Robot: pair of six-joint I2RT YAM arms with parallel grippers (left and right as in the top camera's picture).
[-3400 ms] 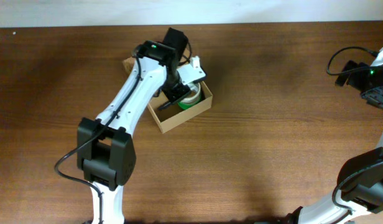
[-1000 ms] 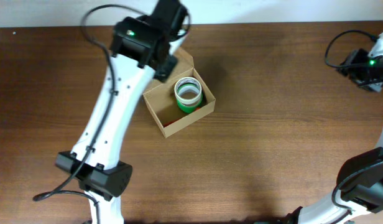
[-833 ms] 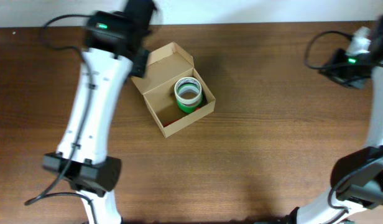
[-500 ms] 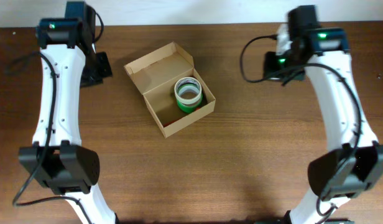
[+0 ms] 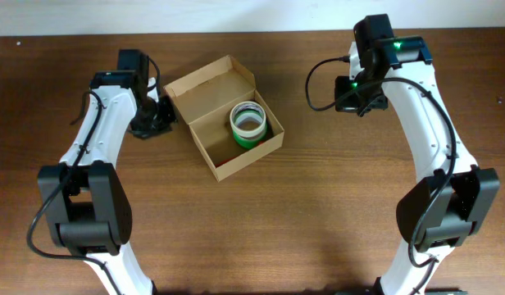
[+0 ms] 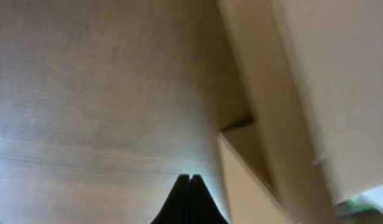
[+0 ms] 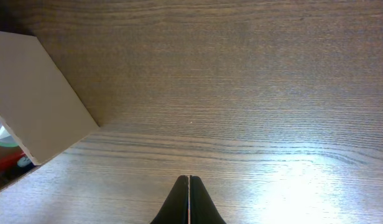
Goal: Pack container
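The container [image 5: 246, 154], a small tan cardboard box, sits open on the table with its flap lid [image 5: 207, 82] folded back to the upper left. A green and white tape roll [image 5: 247, 123] stands inside it. My left gripper [image 5: 158, 119] is shut and empty, low beside the box's left side; in the left wrist view its fingertips [image 6: 190, 180] point at the table next to the box wall [image 6: 253, 180]. My right gripper [image 5: 352, 100] is shut and empty, well to the right of the box. In the right wrist view its gripper [image 7: 189, 180] hovers over bare wood, with the box corner [image 7: 42, 106] at the left.
The wooden table [image 5: 318, 213] stretches around the box. A pale wall strip [image 5: 261, 15] runs along the far edge. Black cables [image 5: 322, 78] loop beside the right arm.
Over the last second the left arm swung off the box to the far left, then came back beside its left wall. The right arm came in from the far right edge toward the box.
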